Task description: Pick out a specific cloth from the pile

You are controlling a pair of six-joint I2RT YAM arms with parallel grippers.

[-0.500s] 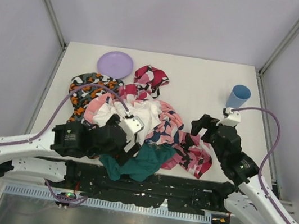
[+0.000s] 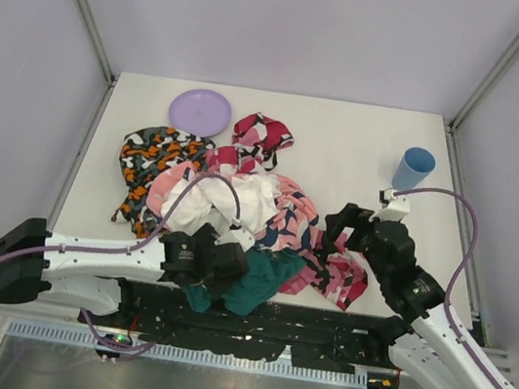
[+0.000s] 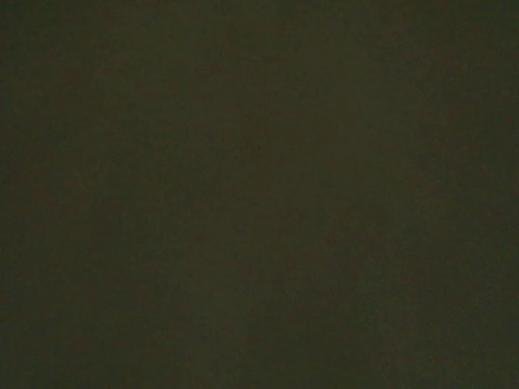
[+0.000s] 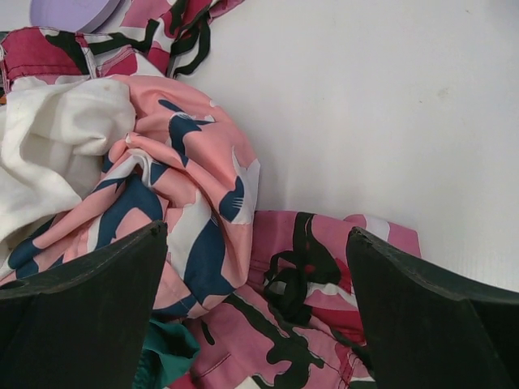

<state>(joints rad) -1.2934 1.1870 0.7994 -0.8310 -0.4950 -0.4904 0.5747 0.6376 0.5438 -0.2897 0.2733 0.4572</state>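
The plain sky-blue cloth is hidden; no part of it shows. The pile (image 2: 239, 201) is a heap of white (image 2: 229, 202), dark teal (image 2: 264, 276), pink patterned (image 2: 338, 274) and orange-black (image 2: 151, 160) garments. My left gripper (image 2: 221, 265) is pressed down into the dark teal cloth at the pile's near edge. Its fingers are buried and the left wrist view is fully dark. My right gripper (image 2: 338, 229) is open and empty. In the right wrist view it (image 4: 255, 235) hovers over the pink-black cloth (image 4: 324, 267), beside a pink-navy cloth (image 4: 186, 186).
A purple plate (image 2: 201, 110) lies at the back left of the table. A light blue plastic cup (image 2: 414, 168) stands at the back right, just beyond my right arm. Another pink-black garment (image 2: 262, 136) lies behind the pile.
My left arm has swung low and its gripper has dropped from over the white cloth toward me, into the dark teal cloth. My right gripper has shifted slightly left.
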